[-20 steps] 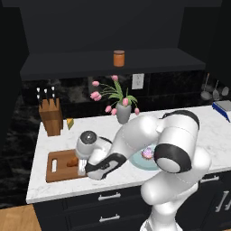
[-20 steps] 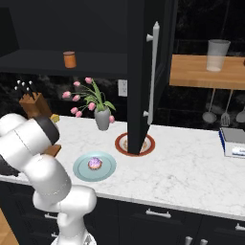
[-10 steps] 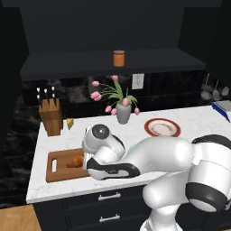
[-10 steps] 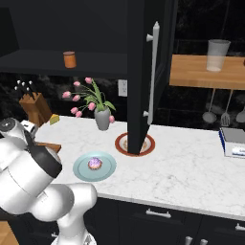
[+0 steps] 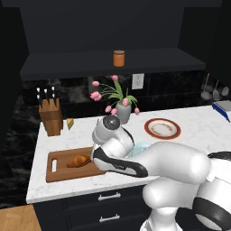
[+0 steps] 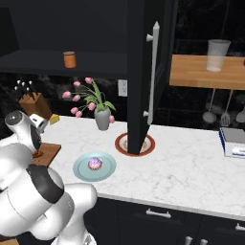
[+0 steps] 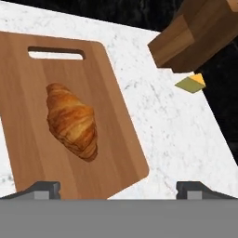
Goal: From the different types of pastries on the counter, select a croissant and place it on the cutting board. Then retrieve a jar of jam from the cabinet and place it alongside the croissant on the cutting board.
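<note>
The golden-brown croissant (image 7: 72, 121) lies flat on the wooden cutting board (image 7: 28, 158), its slot handle at the far end. My gripper (image 7: 119, 188) hovers above the board's near edge, open, its two fingertips (image 7: 44, 188) wide apart with nothing between them. From the left base the croissant (image 5: 79, 160) rests on the board (image 5: 61, 171) just left of my arm (image 5: 117, 158). The orange-brown jar of jam (image 5: 118, 58) stands on the dark cabinet's shelf (image 5: 67, 63); it is also on the shelf from the right, the jar (image 6: 69, 59). The pink-frosted cupcake (image 6: 94, 163) sits on a pale blue plate.
A knife block (image 5: 50, 116) and a small yellow wedge (image 5: 70, 122) stand behind the board. A grey vase of tulips (image 5: 122, 113) and a red-rimmed plate (image 5: 162, 128) sit mid-counter. The cupcake rests on a pale blue plate (image 6: 107, 172). An open dark cabinet door (image 6: 143, 72) hangs over the counter.
My arm has drawn back to the right, uncovering the croissant, which now lies free on the wood. The jaws have spread a little wider.
</note>
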